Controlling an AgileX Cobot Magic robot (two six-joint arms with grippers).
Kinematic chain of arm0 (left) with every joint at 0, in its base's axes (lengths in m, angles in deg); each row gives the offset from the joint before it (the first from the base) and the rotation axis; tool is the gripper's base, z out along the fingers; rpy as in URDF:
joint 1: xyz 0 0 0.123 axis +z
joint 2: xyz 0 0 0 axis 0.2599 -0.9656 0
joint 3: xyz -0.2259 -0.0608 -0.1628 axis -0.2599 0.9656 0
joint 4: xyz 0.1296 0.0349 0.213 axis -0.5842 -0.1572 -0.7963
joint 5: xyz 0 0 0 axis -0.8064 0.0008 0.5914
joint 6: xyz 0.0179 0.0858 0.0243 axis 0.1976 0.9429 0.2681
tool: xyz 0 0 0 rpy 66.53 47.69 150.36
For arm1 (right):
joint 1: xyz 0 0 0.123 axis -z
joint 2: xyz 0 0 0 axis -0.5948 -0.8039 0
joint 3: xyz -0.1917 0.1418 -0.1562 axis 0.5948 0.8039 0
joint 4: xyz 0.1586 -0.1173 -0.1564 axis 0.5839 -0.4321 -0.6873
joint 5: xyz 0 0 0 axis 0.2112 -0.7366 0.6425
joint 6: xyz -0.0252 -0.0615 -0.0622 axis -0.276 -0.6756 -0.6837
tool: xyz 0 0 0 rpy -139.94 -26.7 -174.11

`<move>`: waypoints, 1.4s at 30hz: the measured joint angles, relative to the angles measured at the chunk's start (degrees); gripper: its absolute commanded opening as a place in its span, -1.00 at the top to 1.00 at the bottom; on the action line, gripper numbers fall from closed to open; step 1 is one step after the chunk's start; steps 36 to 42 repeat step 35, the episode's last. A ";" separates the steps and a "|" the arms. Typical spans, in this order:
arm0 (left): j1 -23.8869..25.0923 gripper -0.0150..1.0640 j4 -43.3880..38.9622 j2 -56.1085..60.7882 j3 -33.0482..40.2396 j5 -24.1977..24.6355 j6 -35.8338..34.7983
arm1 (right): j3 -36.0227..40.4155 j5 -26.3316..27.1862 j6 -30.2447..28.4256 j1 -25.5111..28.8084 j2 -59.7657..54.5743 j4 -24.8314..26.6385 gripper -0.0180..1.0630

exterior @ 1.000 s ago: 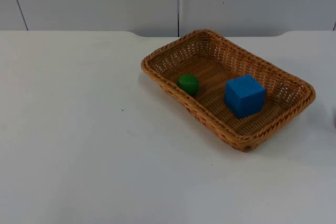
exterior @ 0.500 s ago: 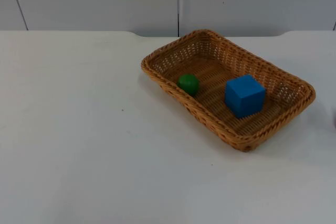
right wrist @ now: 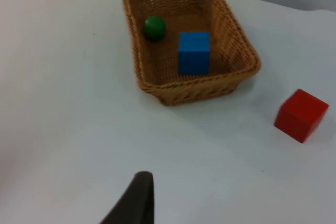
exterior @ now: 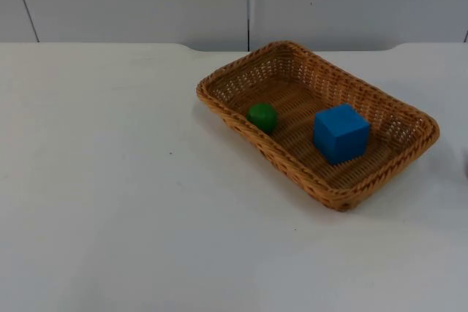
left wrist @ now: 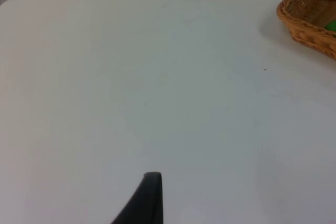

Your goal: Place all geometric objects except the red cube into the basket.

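Green ball point(exterior: 262, 116) and blue cube point(exterior: 340, 133) lie inside the wicker basket point(exterior: 219, 107), right of centre; red cube point(right wrist: 301, 115) stays on the desk point(exterior: 110, 180). Both pincers wait; their opening I cannot tell.

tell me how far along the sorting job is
It looks finished. The green ball and the blue cube both lie inside the basket. The red cube sits on the table outside the basket, apart from it, as it should. Nothing is in hand: both arms wait back from the basket, one fingertip of the right one over bare table. No other shape is left out.
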 measured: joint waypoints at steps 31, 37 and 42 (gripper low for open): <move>0.00 -0.98 0.00 0.00 0.00 0.00 0.00 | 0.00 0.00 0.00 22.78 0.00 0.11 -0.99; 1.93 -0.98 0.00 0.00 0.00 0.00 0.00 | 0.00 0.00 0.00 22.78 0.00 0.11 -0.99; 1.93 -0.98 0.00 0.00 0.00 0.00 0.00 | 0.00 0.00 0.00 22.78 0.00 0.11 -0.99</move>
